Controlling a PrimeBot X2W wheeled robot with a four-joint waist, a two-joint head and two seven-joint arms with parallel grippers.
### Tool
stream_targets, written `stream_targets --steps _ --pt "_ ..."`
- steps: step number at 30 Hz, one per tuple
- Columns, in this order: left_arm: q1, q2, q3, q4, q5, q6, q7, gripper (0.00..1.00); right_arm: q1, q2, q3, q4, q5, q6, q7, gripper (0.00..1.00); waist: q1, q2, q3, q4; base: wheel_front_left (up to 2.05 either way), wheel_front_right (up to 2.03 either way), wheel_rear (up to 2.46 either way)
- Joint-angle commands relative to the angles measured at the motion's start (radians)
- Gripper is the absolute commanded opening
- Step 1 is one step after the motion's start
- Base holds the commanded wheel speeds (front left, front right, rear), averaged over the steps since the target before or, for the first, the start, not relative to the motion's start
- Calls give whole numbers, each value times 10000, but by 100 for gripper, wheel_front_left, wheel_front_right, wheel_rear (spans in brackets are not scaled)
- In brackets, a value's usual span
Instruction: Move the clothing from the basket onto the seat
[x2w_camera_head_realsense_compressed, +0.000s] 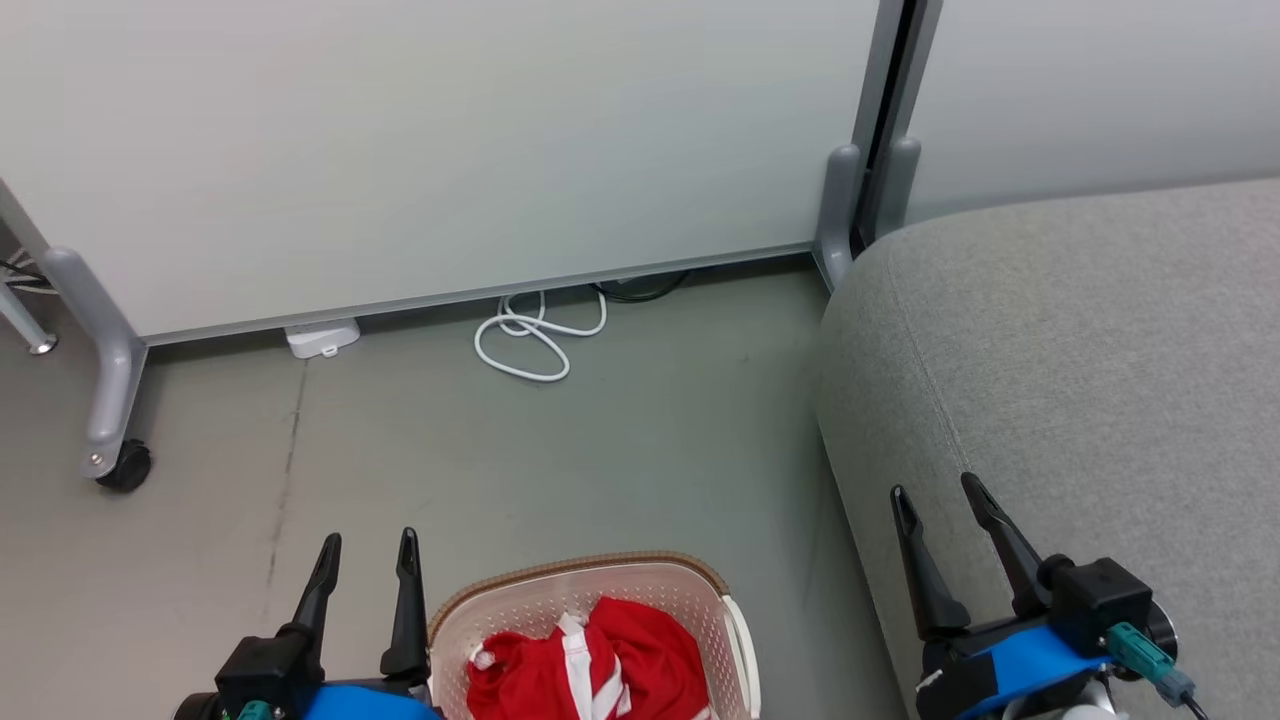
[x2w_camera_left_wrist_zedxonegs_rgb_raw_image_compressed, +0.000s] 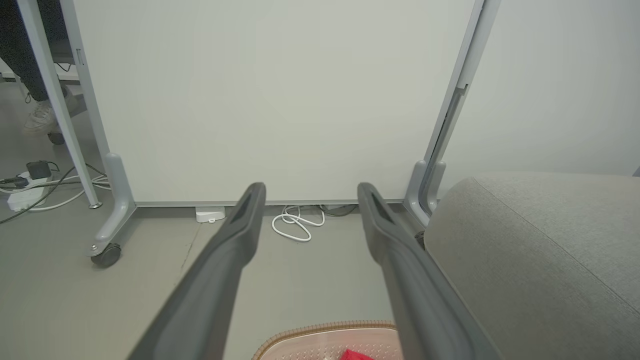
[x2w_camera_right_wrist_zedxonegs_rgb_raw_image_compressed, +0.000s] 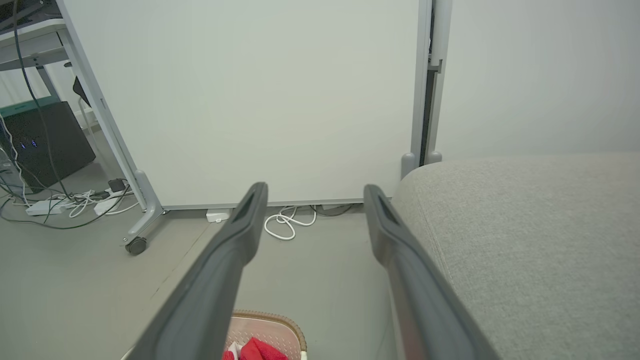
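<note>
The red clothing (x2w_camera_head_realsense_compressed: 590, 665) with white trim lies bunched in the cream perforated basket (x2w_camera_head_realsense_compressed: 560, 590), which stands on the floor at the bottom centre of the head view. A sliver of the clothing (x2w_camera_left_wrist_zedxonegs_rgb_raw_image_compressed: 356, 355) and the basket's brown rim (x2w_camera_left_wrist_zedxonegs_rgb_raw_image_compressed: 325, 328) show in the left wrist view, and the clothing (x2w_camera_right_wrist_zedxonegs_rgb_raw_image_compressed: 257, 349) shows again in the right wrist view. The light-grey seat (x2w_camera_head_realsense_compressed: 1100, 350) fills the right side. My left gripper (x2w_camera_head_realsense_compressed: 368, 552) is open just left of the basket. My right gripper (x2w_camera_head_realsense_compressed: 938, 492) is open over the seat's front edge. Both hold nothing.
A white wheeled partition panel (x2w_camera_head_realsense_compressed: 450, 150) stands behind, with a caster (x2w_camera_head_realsense_compressed: 125, 465) at the left. A coiled white cable (x2w_camera_head_realsense_compressed: 535, 335) and a small white box (x2w_camera_head_realsense_compressed: 322, 337) lie on the grey floor at its base. More cables and a shoe (x2w_camera_left_wrist_zedxonegs_rgb_raw_image_compressed: 40, 117) are beyond the panel.
</note>
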Motion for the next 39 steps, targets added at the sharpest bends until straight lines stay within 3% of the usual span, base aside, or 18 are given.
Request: stream_targets --steps 1,8,15,22,29,39 --pt "-82 -3 11 184 -82 -5 -39 100 -154 -52 98 -72 -62 10 -43 100 1 0 144 -128 0 0 0" --pt "-721 -3 -202 1320 -22 -128 -39 100 -703 -51 674 -471 -30 10 -43 100 1 0 1128 -774 0 0 0" --pt "-2115 13 -327 3753 -368 -364 83 100 -1326 -46 1339 -1073 30 10 -43 100 1 0 2561 -1474 0 0 0" --pt "-3674 414 -316 6074 -587 -460 878 100 -2079 -45 2050 -1532 303 10 -43 100 1 0 4215 -2257 0 0 0" --pt "-4390 658 -88 7433 -908 -424 1049 100 -2558 -40 2516 -1819 663 10 -43 100 1 0 5218 -2966 0 0 0" --pt "-5406 1038 43 8857 -916 535 1401 100 -2746 -39 2629 -2240 1082 9 -44 100 1 0 6350 -3668 0 0 0"
